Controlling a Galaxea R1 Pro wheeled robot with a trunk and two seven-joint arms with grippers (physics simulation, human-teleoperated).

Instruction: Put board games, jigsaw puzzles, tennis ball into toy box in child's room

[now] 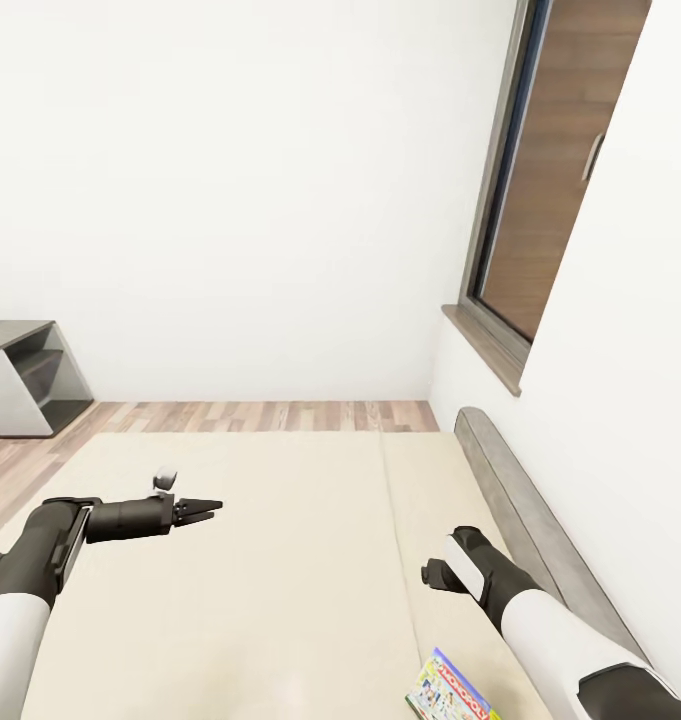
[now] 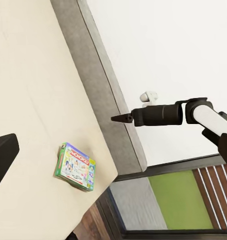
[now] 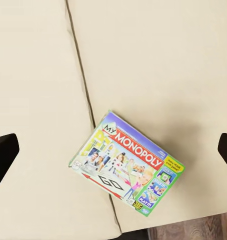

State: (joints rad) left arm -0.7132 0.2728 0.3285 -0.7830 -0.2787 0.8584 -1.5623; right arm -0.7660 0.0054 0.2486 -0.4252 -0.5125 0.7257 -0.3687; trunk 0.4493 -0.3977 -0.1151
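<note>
1. While the head camera looks down over the bed [image 1: 280,560], both arms hang above the plain beige mattress cover; a seam runs down the cover right of centre.
2. Left gripper [image 1: 205,511]: held out level over the left part of the mattress, its dark fingers spread apart, nothing between them. In the left wrist view, two dark fingertips sit at opposite frame edges.
3. Right gripper [image 1: 432,573]: points down over the right part of the mattress, near the grey headboard [image 1: 525,510]. In the right wrist view its two fingertips [image 3: 3,155] sit at opposite frame edges, spread wide, holding nothing.
4. Monopoly board game [image 3: 127,167]: lies flat on the mattress at the near right, straddling the seam, close to the mattress edge, with wood floor just past it. It sits below the right gripper, apart from it, printed face up, skewed to the mattress edges.
5. Surroundings: white wall ahead, wood-plank floor [image 1: 260,415] beyond the bed, dark-framed window [image 1: 540,180] on the right, grey shelf unit [image 1: 25,385] at the far left.
</note>
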